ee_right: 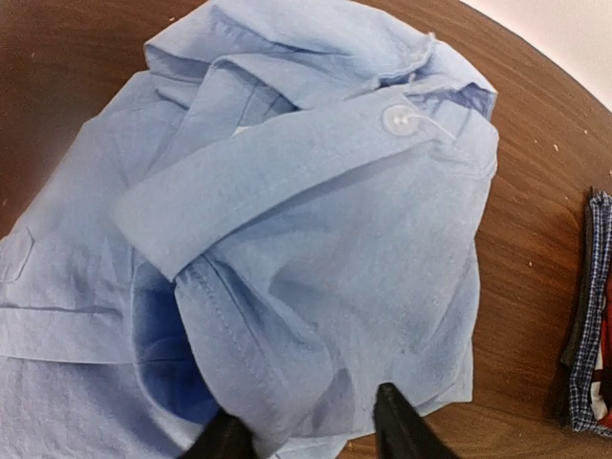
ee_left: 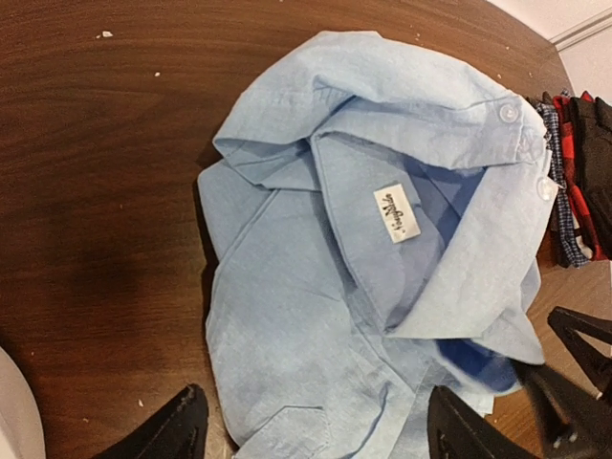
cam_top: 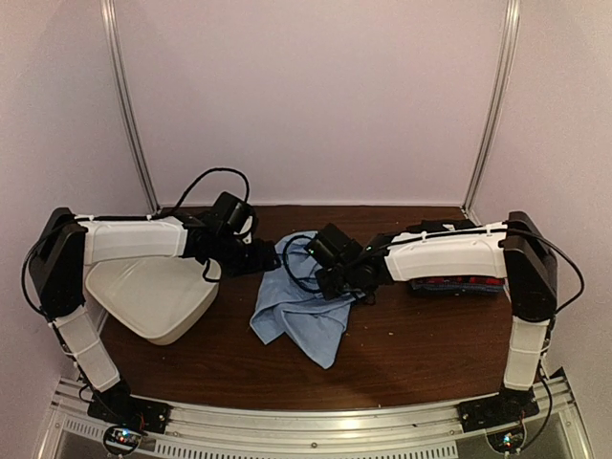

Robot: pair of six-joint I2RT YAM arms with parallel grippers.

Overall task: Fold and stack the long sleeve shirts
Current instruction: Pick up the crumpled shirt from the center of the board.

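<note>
The light blue collared shirt (cam_top: 301, 306) lies crumpled on the brown table, collar and label up in the left wrist view (ee_left: 382, 239). My left gripper (ee_left: 320, 430) is open, its fingers wide apart just above the shirt's chest pocket side. My right gripper (ee_right: 311, 430) is closed partway just above the shirt (ee_right: 316, 287) at its right edge, with nothing held between the fingers. The folded shirts in black, red and blue check (cam_top: 459, 284) are stacked under my right arm; they also show in the left wrist view (ee_left: 574, 143) and the right wrist view (ee_right: 593, 335).
A white plastic tub (cam_top: 153, 296) sits tilted at the left under my left arm. Both forearms and their cables reach toward the table's middle. My right gripper's black body (ee_left: 574, 382) shows close to the left gripper.
</note>
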